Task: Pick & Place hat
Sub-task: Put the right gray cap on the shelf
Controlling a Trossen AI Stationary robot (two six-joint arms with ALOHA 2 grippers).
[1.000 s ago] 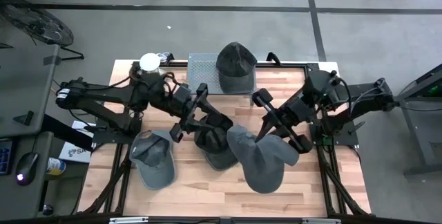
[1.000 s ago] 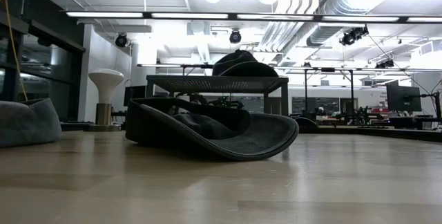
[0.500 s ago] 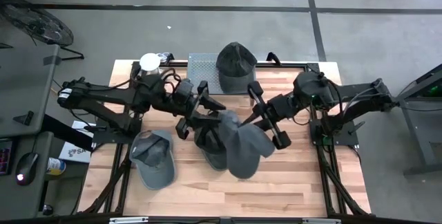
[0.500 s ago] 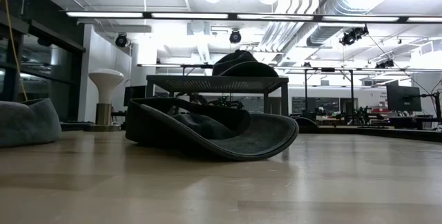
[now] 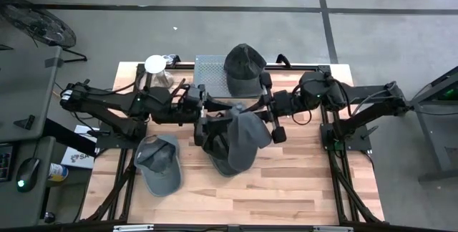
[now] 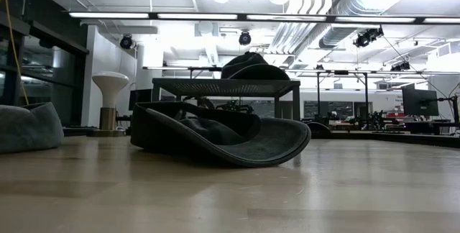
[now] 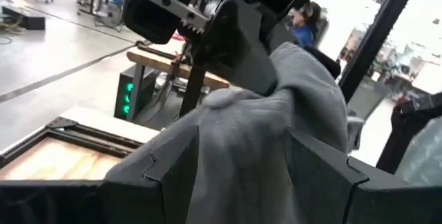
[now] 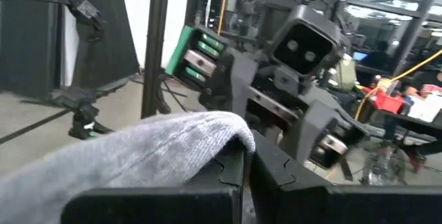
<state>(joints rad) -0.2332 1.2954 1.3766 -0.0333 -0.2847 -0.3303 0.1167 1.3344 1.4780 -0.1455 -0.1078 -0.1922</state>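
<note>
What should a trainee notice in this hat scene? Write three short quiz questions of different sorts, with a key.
1. How many hats show in the high view?
2. True or false: the right claw is shut on the grey hat.
3. The rear hat sits: A) on the metal stand; B) on the floor; C) on a chair.

Key
1. Four: the rear hat, the left-front hat, the dark middle hat and the grey hat.
2. True.
3. A.
</note>
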